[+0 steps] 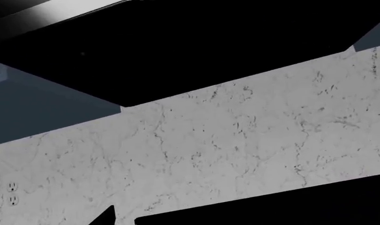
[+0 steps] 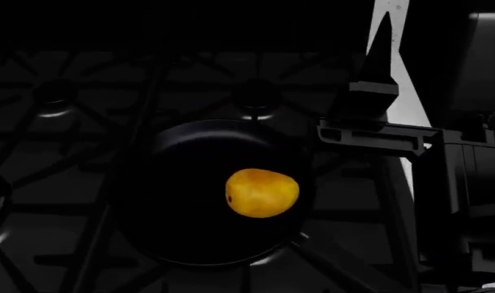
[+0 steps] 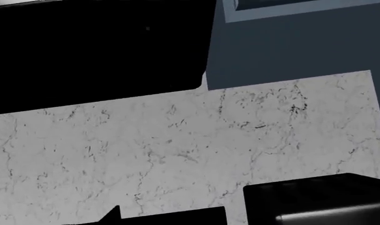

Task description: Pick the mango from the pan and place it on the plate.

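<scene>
The mango (image 2: 262,193) lies inside the pan (image 2: 182,201), a little right of the pan's middle, its yellow-orange skin the one bright thing in the head view. A darker orange blush runs along its far side. Nothing touches it from above or from the side.

The pan is round and black and sits on a dark stove (image 2: 68,140), over the crossing bars of a cast grate (image 2: 35,165). Its rim catches a thin line of light at the near edge and again at the far edge. Beyond it, at the far side, a burner cap (image 2: 256,94) shows between the grate bars, and another burner cap (image 2: 56,97) stands farther left.

To the right of the pan the right arm (image 2: 467,165) rises as a dark block of links, with a bracket reaching left toward the pan's far right rim but staying above and beside it. Behind the arm a strip of pale marble wall (image 2: 410,110) shows.

Neither claw can be made out clearly; whether each is spread or pressed together I cannot tell. The left wrist view looks at a veined marble backsplash (image 1: 240,136) with a pair of outlets (image 1: 13,193) and a dark hood-like body (image 1: 177,51) above it. The right wrist view shows the same marble (image 3: 146,150) under a black panel (image 3: 96,51) and a blue-grey cabinet (image 3: 290,42).
</scene>
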Controlling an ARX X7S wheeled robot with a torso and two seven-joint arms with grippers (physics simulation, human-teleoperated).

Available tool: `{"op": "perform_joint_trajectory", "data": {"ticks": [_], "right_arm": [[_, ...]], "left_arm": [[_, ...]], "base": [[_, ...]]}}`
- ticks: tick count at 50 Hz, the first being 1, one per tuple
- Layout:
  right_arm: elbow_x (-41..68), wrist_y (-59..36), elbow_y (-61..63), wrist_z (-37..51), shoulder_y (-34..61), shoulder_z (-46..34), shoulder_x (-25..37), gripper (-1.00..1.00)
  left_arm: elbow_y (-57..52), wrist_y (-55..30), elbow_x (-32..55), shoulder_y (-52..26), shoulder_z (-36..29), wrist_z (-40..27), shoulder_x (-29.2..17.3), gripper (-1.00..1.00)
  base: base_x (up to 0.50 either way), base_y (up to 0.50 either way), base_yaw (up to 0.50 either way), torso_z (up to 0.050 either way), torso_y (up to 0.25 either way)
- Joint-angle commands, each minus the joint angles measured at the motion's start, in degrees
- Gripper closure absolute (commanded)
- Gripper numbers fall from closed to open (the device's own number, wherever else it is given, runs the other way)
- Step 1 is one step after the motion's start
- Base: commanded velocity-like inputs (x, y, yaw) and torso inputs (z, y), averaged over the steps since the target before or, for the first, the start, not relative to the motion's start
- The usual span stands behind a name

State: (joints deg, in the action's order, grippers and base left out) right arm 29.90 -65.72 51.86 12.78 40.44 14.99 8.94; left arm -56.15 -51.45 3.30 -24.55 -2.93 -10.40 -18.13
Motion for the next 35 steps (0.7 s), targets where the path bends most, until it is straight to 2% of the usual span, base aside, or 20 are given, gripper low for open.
{"op": "perform_joint_trajectory", "data": {"ticks": [1, 6, 11, 19, 22, 26, 28, 32, 35], "right_arm": [[1.38, -0.99, 0.92, 0.62, 0.02, 0.6, 0.48, -1.0], [1.84, -1.49, 1.21, 1.03, 0.16, 0.84, 0.77, -1.0], [1.97, -0.99, 0.86, 1.1, -0.16, 0.6, 0.95, -1.0], [1.73, -0.57, 0.68, 1.64, -0.54, -0.22, 1.65, -1.0], [2.32, -3.12, 0.86, 2.53, 1.7, -0.5, 2.22, -1.0], [9.49, -17.19, 0.25, 2.9, 11.16, 3.06, 0.91, -1.0], [11.36, -23.17, -1.63, 3.51, 16.56, 1.82, 1.35, -1.0], [30.11, -24.17, -13.7, 16.87, 24.38, -0.52, 5.11, -1.0], [40.39, -24.02, -19.68, 25.22, 28.45, -2.64, 6.96, -1.0]], "left_arm": [[-0.54, -0.15, 0.41, 0.26, 0.3, -0.23, 0.04, -1.0], [-0.46, 0.22, 0.55, 0.6, 0.33, -0.34, 0.04, -1.0], [-0.04, 0.58, 0.54, 0.69, 0.09, -0.5, -0.01, -1.0], [0.66, 1.5, 0.71, 1.03, 0.02, -0.62, -0.03, -1.0], [0.37, 1.43, 0.9, 1.38, 0.52, -0.68, -0.04, -1.0], [-0.39, 0.83, 1.14, 1.65, 1.3, -0.68, -0.29, -1.0], [-0.37, 1.01, 1.19, 1.74, 1.48, -0.72, -0.33, -1.0], [0.22, 1.6, 1.26, 2.0, 1.58, -0.82, -0.3, -1.0], [0.1, 1.37, 1.33, 1.84, 1.83, -0.89, -0.41, -1.0]], "base": [[0.5, -0.01, 0.0, 0.0, 0.0], [0.5, -0.01, 0.0, 0.0, 0.002], [0.23, 0.0, 0.0, -0.04, 0.0], [0.04, 0.0, 0.0, -0.043, 0.0], [0.0, 0.0, 0.0, -0.02, 0.0], [0.0, 0.0, 0.0, -0.006, 0.0], [0.01, 0.0, 0.0, 0.0, 0.0], [0.01, 0.0, 0.0, 0.0, 0.0], [0.0, 0.0, 0.0, 0.0, 0.0]]}}
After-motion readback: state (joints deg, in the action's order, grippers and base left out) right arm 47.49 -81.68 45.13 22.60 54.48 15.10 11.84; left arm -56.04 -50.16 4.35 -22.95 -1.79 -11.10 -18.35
